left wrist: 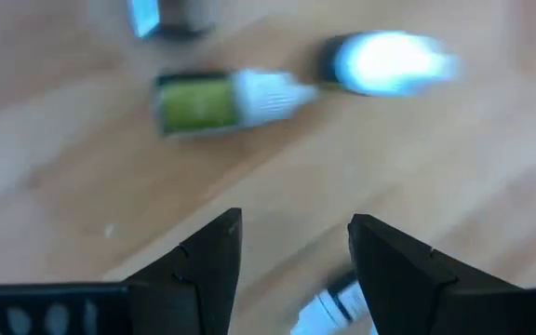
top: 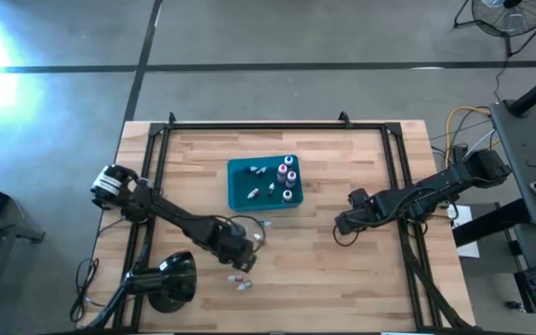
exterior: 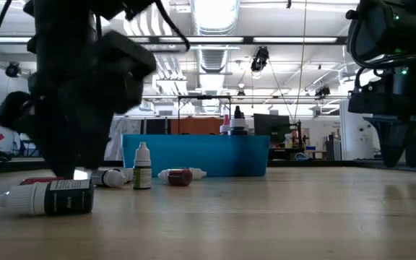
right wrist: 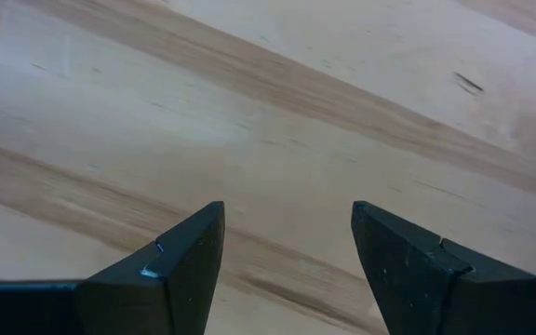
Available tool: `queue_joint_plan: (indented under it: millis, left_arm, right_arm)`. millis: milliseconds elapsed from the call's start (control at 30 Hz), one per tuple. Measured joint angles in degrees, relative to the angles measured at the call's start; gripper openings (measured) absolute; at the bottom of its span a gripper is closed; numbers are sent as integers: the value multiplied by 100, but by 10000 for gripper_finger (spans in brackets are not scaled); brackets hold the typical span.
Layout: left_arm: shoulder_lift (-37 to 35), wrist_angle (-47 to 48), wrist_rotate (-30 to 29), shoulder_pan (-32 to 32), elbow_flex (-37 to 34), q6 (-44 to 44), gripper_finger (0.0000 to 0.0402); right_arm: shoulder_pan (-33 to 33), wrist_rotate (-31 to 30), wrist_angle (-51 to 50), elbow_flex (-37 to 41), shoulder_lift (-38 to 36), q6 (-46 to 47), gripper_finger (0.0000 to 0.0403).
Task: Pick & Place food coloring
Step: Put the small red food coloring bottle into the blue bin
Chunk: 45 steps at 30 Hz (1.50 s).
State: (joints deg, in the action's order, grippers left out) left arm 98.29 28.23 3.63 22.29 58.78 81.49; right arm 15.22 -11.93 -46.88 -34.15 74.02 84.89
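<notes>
Several tiny food coloring bottles stand or lie in the teal bin (top: 242,177). More lie loose on the wood near my left gripper (top: 249,244): a dark one (exterior: 49,196) lying on its side, a green-labelled one (exterior: 142,167) upright, and a red one (exterior: 179,175) lying down. My left gripper (left wrist: 294,223) is open, low over the table. A pale-capped bottle (left wrist: 328,302) shows just under its fingers, and a green bottle (left wrist: 221,100) lies farther off. My right gripper (right wrist: 287,214) is open and empty over bare wood, right of the bin.
A black lamp-like base (top: 170,279) stands at the near left corner. A dark metal frame (top: 277,126) runs along the table's far edge and sides. Bare wood lies between the bin and my right gripper (top: 341,226).
</notes>
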Motion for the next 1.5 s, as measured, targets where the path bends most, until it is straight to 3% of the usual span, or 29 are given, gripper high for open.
queue_joint_plan:
  millis: [233, 333, 467, 633, 1167, 1500]
  left_arm:
    - [-428, -57, -118, 581, 155, -2683, 176]
    - [-433, -151, -145, 959, 153, -3441, 177]
    - [-359, -240, -775, 1259, 57, -4205, 177]
    - [-327, -237, -1271, 1178, -124, -4299, 177]
    - [-323, -944, -1293, 1100, -757, -4606, 177]
    - [-323, -1208, -1373, 1127, -837, -5286, 177]
  right_arm:
    - [0, 48, 168, -1, 0, 44, 228]
    - [0, 47, 292, 0, 0, 47, 228]
    - [0, 45, 299, 0, 0, 63, 228]
    - [0, 45, 326, 0, 0, 184, 228]
    - [0, 44, 399, 0, 0, 325, 228]
    - [0, 44, 390, 17, 0, 325, 228]
